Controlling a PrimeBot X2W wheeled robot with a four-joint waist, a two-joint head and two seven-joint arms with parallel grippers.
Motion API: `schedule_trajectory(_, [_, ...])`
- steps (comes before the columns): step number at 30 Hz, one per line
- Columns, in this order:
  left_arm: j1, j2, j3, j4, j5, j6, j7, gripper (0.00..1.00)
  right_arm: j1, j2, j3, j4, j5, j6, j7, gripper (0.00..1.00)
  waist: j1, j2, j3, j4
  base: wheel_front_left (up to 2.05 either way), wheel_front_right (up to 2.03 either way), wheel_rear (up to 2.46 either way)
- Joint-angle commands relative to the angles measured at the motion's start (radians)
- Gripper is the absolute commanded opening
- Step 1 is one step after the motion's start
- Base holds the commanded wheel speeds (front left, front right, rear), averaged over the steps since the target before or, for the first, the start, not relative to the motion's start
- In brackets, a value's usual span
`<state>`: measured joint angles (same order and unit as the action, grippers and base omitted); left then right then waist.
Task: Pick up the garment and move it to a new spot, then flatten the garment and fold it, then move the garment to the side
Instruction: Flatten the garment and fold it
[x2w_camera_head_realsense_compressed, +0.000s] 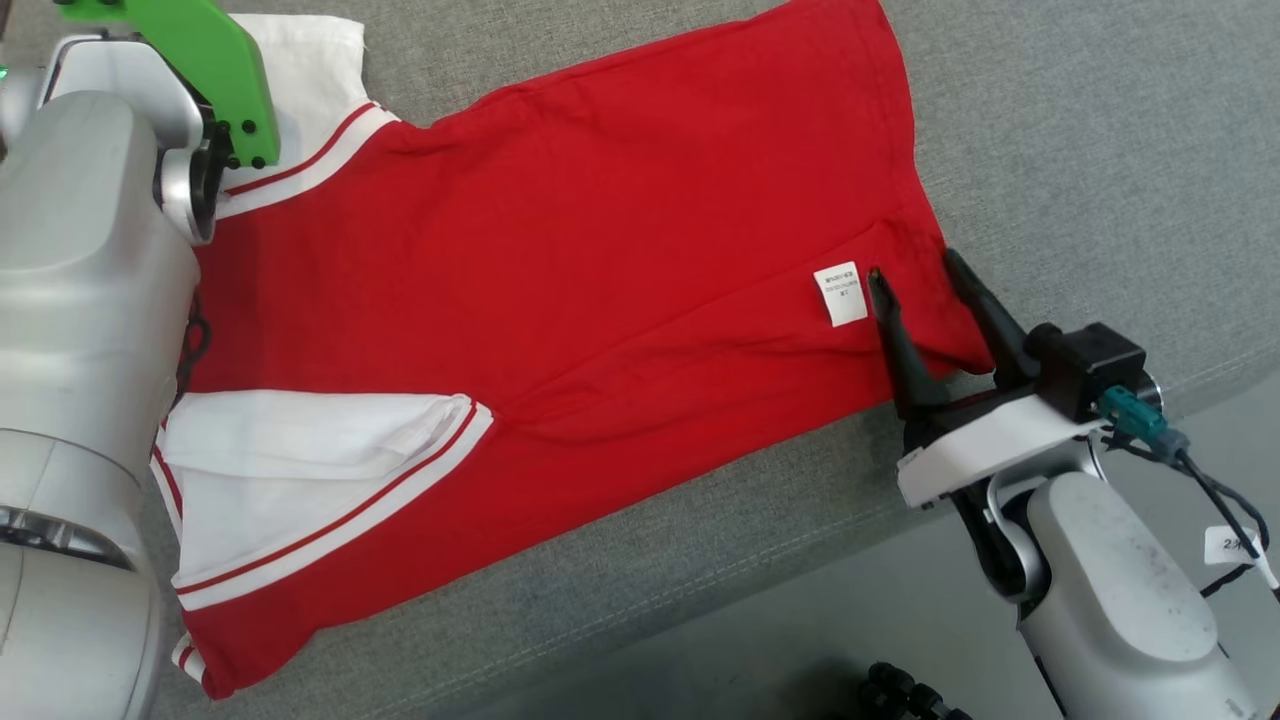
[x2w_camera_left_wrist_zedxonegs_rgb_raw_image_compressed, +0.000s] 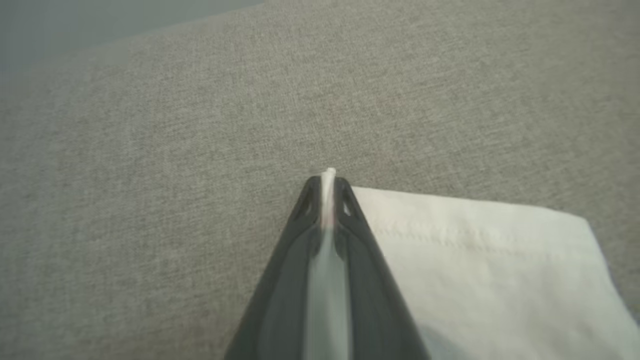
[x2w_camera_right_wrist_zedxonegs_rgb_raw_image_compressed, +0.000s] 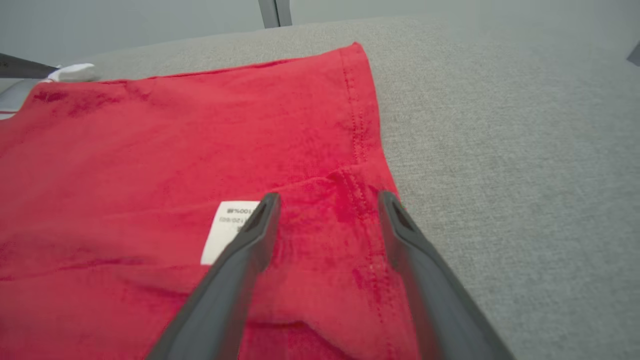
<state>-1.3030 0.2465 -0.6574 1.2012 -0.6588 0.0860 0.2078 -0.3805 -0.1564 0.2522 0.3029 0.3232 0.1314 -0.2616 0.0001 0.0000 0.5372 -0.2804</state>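
Observation:
The garment (x2w_camera_head_realsense_compressed: 560, 250) is a red T-shirt with white, red-striped sleeves, spread on a grey cushion. My left gripper (x2w_camera_left_wrist_zedxonegs_rgb_raw_image_compressed: 327, 195) is shut on the thin edge of the far white sleeve (x2w_camera_left_wrist_zedxonegs_rgb_raw_image_compressed: 480, 265), which sticks up between the fingertips. In the head view the left forearm and its green bracket (x2w_camera_head_realsense_compressed: 200, 60) cover that sleeve corner. My right gripper (x2w_camera_head_realsense_compressed: 915, 270) is open over the shirt's near hem corner, one finger on each side of a fabric fold beside the white label (x2w_camera_head_realsense_compressed: 840, 292). The right wrist view shows the same spot: open fingers (x2w_camera_right_wrist_zedxonegs_rgb_raw_image_compressed: 327, 210), red cloth (x2w_camera_right_wrist_zedxonegs_rgb_raw_image_compressed: 175, 150), label (x2w_camera_right_wrist_zedxonegs_rgb_raw_image_compressed: 227, 230).
The grey cushion (x2w_camera_head_realsense_compressed: 1050, 120) stretches past the shirt to the right and far side. Its front edge and seam (x2w_camera_head_realsense_compressed: 700, 590) run diagonally below the shirt, with a lower grey floor beyond. A black object (x2w_camera_head_realsense_compressed: 900, 695) sits at the bottom edge.

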Motion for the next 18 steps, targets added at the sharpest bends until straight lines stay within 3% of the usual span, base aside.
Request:
schedule_trajectory(1, [-0.004, -0.002, -0.005, 0.012, 0.005, -0.006, -0.006, 0.00, -0.024, -0.009, -0.002, -0.006, -0.002, -0.001, -0.004, 1.00, -0.0001, 0.0000, -0.001, 0.002, 0.00, 0.00, 0.00])
schedule_trajectory(7, [-0.035, -0.017, -0.002, 0.021, -0.008, -0.036, -0.038, 0.00, -0.163, -0.038, -0.029, 0.019, 0.059, -0.001, 0.044, 1.00, -0.0001, 0.0000, 0.005, 0.019, 0.00, 0.00, 0.00])
schedule_trajectory(12, [-0.067, -0.022, 0.001, 0.024, -0.016, -0.061, -0.055, 0.00, -0.335, -0.066, -0.048, 0.085, 0.142, -0.001, 0.226, 1.00, -0.0001, 0.0000, 0.018, 0.033, 0.00, 0.00, 0.00])
schedule_trajectory(13, [-0.078, -0.025, 0.001, 0.026, -0.018, -0.068, -0.060, 0.00, -0.402, -0.073, -0.047, 0.127, 0.172, -0.001, 0.306, 1.00, -0.0001, 0.0000, 0.022, 0.040, 0.00, 0.00, 0.00])
schedule_trajectory(18, [-0.099, -0.033, -0.010, 0.032, -0.013, -0.083, -0.067, 0.00, -0.545, -0.094, -0.023, 0.247, 0.223, -0.001, 0.466, 1.00, -0.0001, 0.0000, 0.029, 0.062, 0.00, 0.00, 0.00])
